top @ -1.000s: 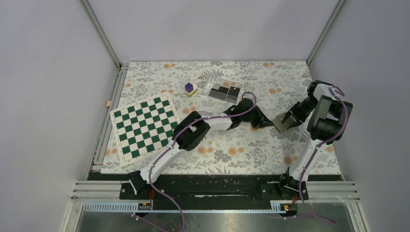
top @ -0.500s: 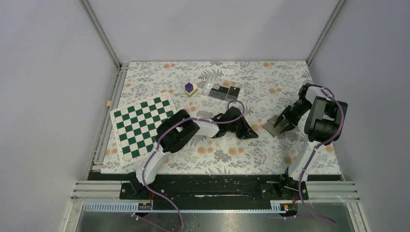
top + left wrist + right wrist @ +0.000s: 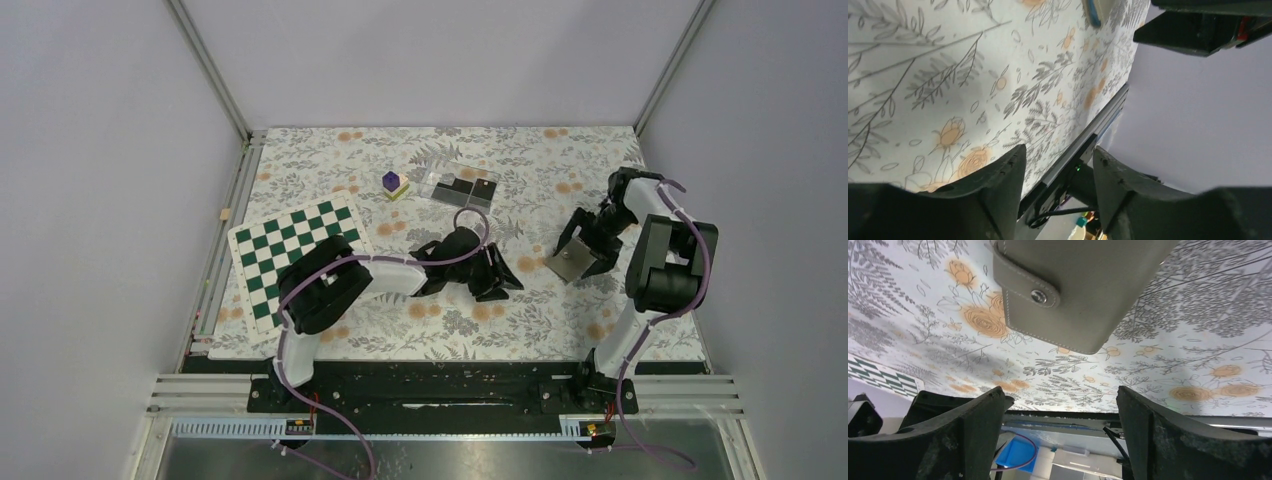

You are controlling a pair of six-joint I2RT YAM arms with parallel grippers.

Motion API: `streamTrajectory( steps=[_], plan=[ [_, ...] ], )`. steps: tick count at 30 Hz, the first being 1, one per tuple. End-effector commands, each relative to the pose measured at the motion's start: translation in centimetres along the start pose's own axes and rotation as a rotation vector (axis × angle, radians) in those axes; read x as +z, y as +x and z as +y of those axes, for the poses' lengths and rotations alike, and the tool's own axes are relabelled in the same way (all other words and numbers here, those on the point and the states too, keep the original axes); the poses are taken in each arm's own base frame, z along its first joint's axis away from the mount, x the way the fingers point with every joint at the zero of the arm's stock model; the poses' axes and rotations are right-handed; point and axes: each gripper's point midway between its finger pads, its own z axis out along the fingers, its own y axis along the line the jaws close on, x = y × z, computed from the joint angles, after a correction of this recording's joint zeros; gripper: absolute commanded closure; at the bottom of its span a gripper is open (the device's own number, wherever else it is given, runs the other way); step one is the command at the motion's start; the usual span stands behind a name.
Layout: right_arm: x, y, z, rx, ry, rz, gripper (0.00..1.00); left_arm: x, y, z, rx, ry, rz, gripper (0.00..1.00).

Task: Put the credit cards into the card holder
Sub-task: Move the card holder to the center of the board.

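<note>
The card holder (image 3: 1083, 285) lay shut, its clasp (image 3: 1038, 296) snapped, flat on the floral tablecloth (image 3: 520, 320) at the right of the table. I judged it light, soft-skinned but fairly stiff, and too flat to pinch from above. The flap edge by the clasp seemed the place to take it. The credit cards (image 3: 458, 190), thin and probably slippery, sat in the clear box (image 3: 432, 178) at the far middle. My right claw (image 3: 1062, 392) hung just over the holder, jaws wide, gripping nothing. My left claw (image 3: 1058, 152), mid-table, stood partly open and empty.

Top: high behind arm bases (image 3: 280, 385), facing down. Wrists: close over table (image 3: 500, 325). Card holder (image 3: 567, 263) shared by top, right wrist.
</note>
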Motion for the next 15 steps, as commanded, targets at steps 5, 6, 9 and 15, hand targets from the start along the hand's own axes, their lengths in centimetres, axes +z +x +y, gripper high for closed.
streamTrajectory(
  steps=[5,6,9,15],
  plan=[
    [-1.2,-2.7,-1.5,0.099,0.061,-0.092,0.12,4.3,-4.0,-4.3,0.128,0.035,-0.001,0.41],
    [-1.0,-2.8,-1.7,0.111,0.061,-0.086,0.12,5.1,-4.4,-4.4,0.123,0.039,-0.002,0.41],
    [-0.6,-3.1,-2.3,0.133,0.056,-0.066,0.13,7.4,-5.8,-4.3,0.102,0.038,-0.002,0.42],
    [0.0,-3.1,-2.4,0.145,0.042,-0.018,0.23,10.8,-8.5,-4.1,0.082,0.012,-0.012,0.46]
  ],
)
